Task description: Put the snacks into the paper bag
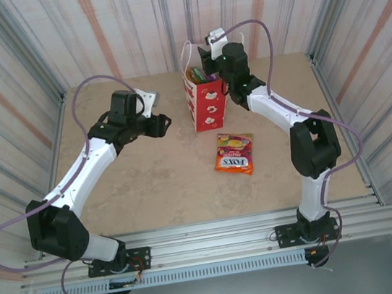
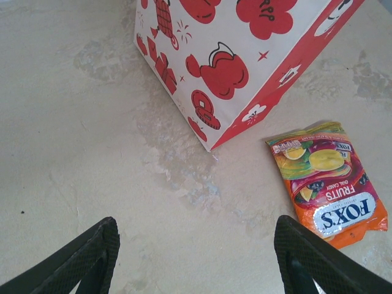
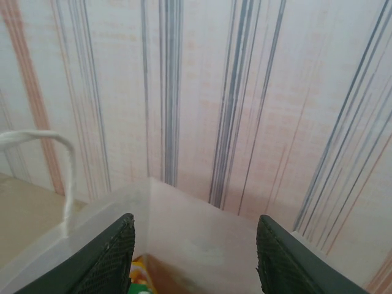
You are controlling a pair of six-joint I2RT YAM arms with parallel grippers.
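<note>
One snack lies outside the bag: the FOX'S packet (image 1: 234, 153), flat on the bench (image 1: 144, 191), label up, just in front of the paper bag (image 1: 206, 101) and a little to its right, not touching it. The left wrist view shows it beside the bag's near corner.

Other packets (image 1: 198, 78) show in the bag's open mouth. A yellow-green scrap (image 3: 139, 271) is visible low between the right fingers.

Right end effector (image 1: 210, 63): over the bag mouth, jaws apart, nothing between them. One cord handle (image 3: 61, 165) loops just to its left.

Left end effector (image 2: 196, 245): jaws wide apart, empty, high over bare bench on the bag's left, facing the bag and the packet.

Handling, as judged:
- Packet looks light. Its glossy film is likely slippery and crinkly, and loose sweets inside give it a soft bulge.
- It lies flat, so the fingers have little edge to catch. A pinch across the narrow width at the bulged middle seems best. A crimped end is the other option, though the film may slide out.
- Bag is thin paper, upright and light, so a nudge on its wall or handle could tip or shift it.
</note>
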